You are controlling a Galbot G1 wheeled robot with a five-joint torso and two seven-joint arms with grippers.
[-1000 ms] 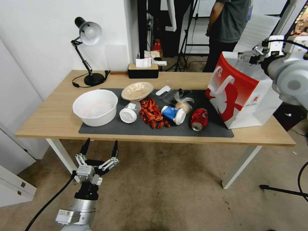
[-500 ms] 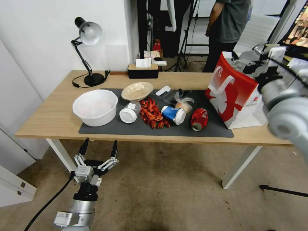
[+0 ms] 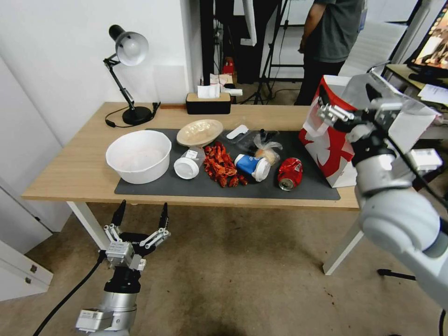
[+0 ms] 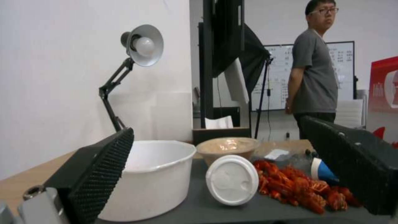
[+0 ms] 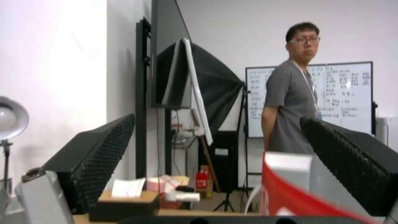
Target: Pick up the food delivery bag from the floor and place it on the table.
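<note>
The red-and-white food delivery bag [image 3: 328, 150] stands upright on the right end of the light-wood table [image 3: 79, 170], partly on the grey mat [image 3: 261, 189]. My right gripper [image 3: 349, 100] hovers open in front of the bag's upper part, with nothing between its fingers. The right wrist view looks over the bag's red rim [image 5: 290, 193] between the spread fingers [image 5: 99, 152]. My left gripper [image 3: 140, 218] hangs open and low over the brown floor [image 3: 242, 266], just before the table's front edge. The left wrist view catches a strip of the bag [image 4: 383, 87] at its border.
On the mat lie a white bowl [image 3: 138, 155], a white lid [image 3: 186, 168], red crayfish shells [image 3: 219, 165], a blue cup [image 3: 252, 166] and a crushed red can [image 3: 289, 173]. A black desk lamp [image 3: 128, 79] and a tissue box [image 3: 208, 102] stand at the back. A person stands behind the table.
My right arm has swung across at about the same height and is now near the bag's top rim, in front of the bag. The bag has stayed put on the table. The left arm has barely moved.
</note>
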